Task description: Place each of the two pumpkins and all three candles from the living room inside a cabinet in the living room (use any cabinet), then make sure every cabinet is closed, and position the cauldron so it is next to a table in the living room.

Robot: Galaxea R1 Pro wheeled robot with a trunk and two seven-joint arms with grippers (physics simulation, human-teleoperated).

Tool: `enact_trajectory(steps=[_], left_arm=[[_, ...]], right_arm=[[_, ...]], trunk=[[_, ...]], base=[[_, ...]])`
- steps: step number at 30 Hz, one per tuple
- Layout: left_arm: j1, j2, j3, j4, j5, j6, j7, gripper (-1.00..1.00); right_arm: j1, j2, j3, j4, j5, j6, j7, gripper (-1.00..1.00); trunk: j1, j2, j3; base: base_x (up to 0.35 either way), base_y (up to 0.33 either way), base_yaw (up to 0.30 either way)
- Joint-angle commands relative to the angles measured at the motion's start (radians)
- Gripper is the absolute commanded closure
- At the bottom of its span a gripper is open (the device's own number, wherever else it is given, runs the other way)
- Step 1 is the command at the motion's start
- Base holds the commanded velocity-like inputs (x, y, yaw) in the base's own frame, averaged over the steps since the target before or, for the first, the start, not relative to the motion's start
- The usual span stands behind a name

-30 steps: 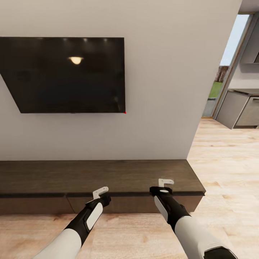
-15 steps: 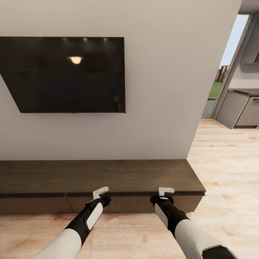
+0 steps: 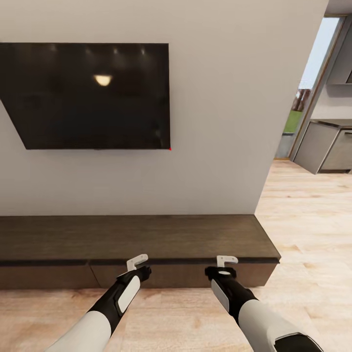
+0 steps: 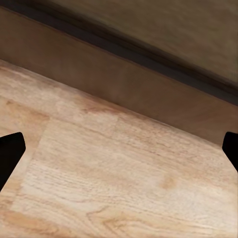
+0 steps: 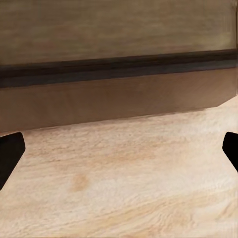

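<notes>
The cabinet (image 3: 146,237) is a long, low dark-brown unit against the grey wall, and its drawer fronts sit flush and shut. My left gripper (image 3: 138,264) hovers just in front of its top edge, open with nothing between the fingers. My right gripper (image 3: 226,261) hangs at the same edge further right, also open and empty. The left wrist view has the drawer front (image 4: 148,84) above plank floor, with the left gripper (image 4: 119,148) spread wide. The right wrist view shows the drawer front (image 5: 119,99) and the right gripper (image 5: 119,151) spread too. Pumpkins, candles and cauldron are out of view.
A black TV (image 3: 88,95) hangs on the wall above the cabinet. The wall ends at the right, where light wood floor (image 3: 303,234) runs through to grey kitchen units (image 3: 322,151) and a glass door.
My right gripper has dropped back from over the cabinet top to its front edge. The whole picture has shifted slightly upward, so the camera moved. The left arm is still.
</notes>
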Motion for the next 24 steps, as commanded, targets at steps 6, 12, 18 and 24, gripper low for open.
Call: enact_trajectory(steps=[6,12,18,24], left_arm=[[0.0,0.001,-0.006,-0.002,0.009,0.003,0.009,-1.0],[0.0,0.001,-0.006,-0.002,0.009,0.003,0.008,-1.0],[0.0,0.001,-0.006,-0.002,0.01,0.003,0.008,-1.0],[0.0,0.001,-0.006,-0.002,0.01,0.003,0.008,-1.0]], right_arm=[[0.0,-0.001,0.011,0.0,-0.004,-0.031,-0.011,-1.0],[0.0,-0.001,0.011,-0.003,-0.003,-0.038,-0.012,-1.0],[0.0,-0.001,0.011,-0.004,-0.003,-0.038,-0.012,-1.0],[0.0,-0.001,0.011,-0.003,-0.002,-0.038,-0.012,-1.0]], trunk=[[0.023,-0.043,-0.02],[0.046,-0.085,-0.039],[0.069,-0.127,-0.057],[0.092,-0.169,-0.076]], base=[[0.0,0.0,0.0],[0.0,0.0,0.0],[0.0,0.0,0.0],[0.0,0.0,0.0]])
